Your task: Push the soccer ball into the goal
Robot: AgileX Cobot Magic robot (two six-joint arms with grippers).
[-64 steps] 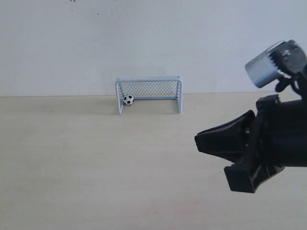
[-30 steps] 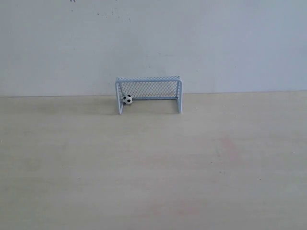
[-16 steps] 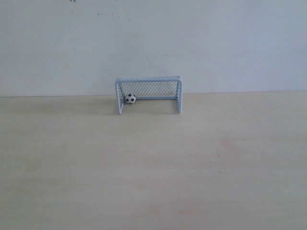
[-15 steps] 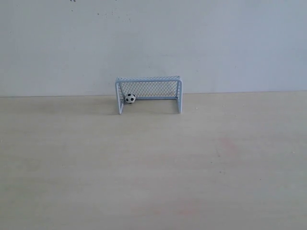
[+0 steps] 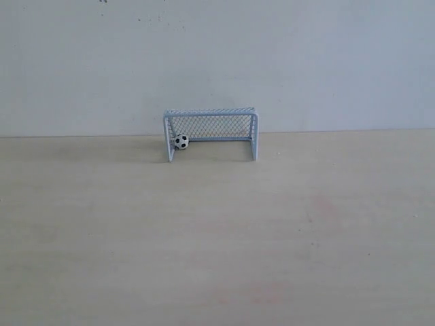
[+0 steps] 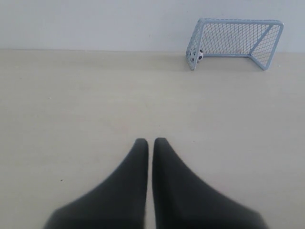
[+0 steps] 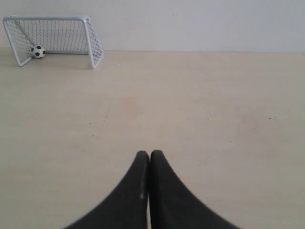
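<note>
The soccer ball sits inside the goal by its left post, just above frame centre, so I judge the push done and best left alone: my left end effector and right end effector, both pressed together, hang well apart from it.

From my left wrist, the post and net of the goal cover part of the ball. My left claw and right claw blur toward their bases, cut off at the edge.
</note>
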